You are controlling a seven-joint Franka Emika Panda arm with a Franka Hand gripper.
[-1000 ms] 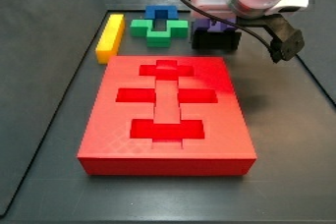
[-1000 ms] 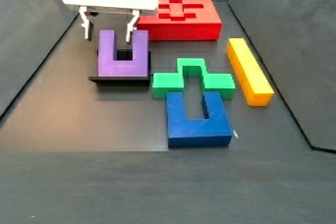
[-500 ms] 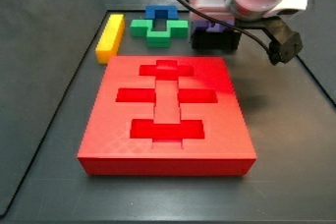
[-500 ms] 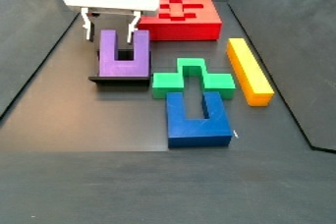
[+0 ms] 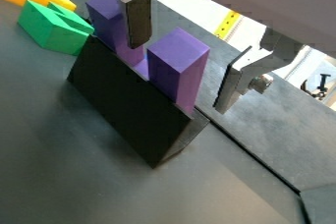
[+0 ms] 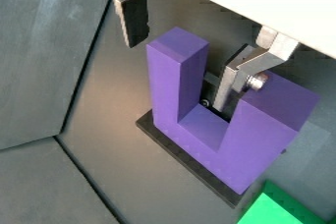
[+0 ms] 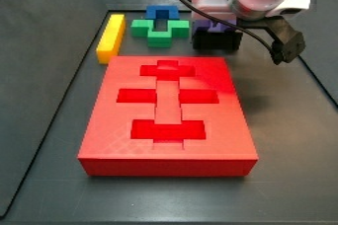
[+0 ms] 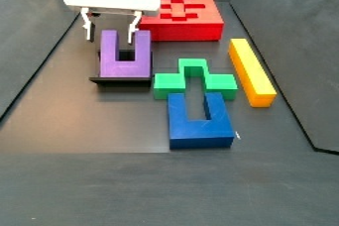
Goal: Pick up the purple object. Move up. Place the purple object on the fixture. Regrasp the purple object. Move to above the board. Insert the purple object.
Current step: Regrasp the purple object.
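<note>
The purple object stands prongs-up on the black fixture; it also shows in a side view. My gripper is open and straddles one prong. In both wrist views the prong stands between the fingers with a gap on each side. One finger is in the notch in one wrist view, and in the other wrist view a finger sits in the notch. The fixture lies under the block. The red board lies in front of the fixture, and in a side view behind it.
A green block and a blue U-shaped block lie next to the fixture, and a yellow bar lies beyond it. All also show in a side view: the two blocks and the bar. Dark walls ring the floor.
</note>
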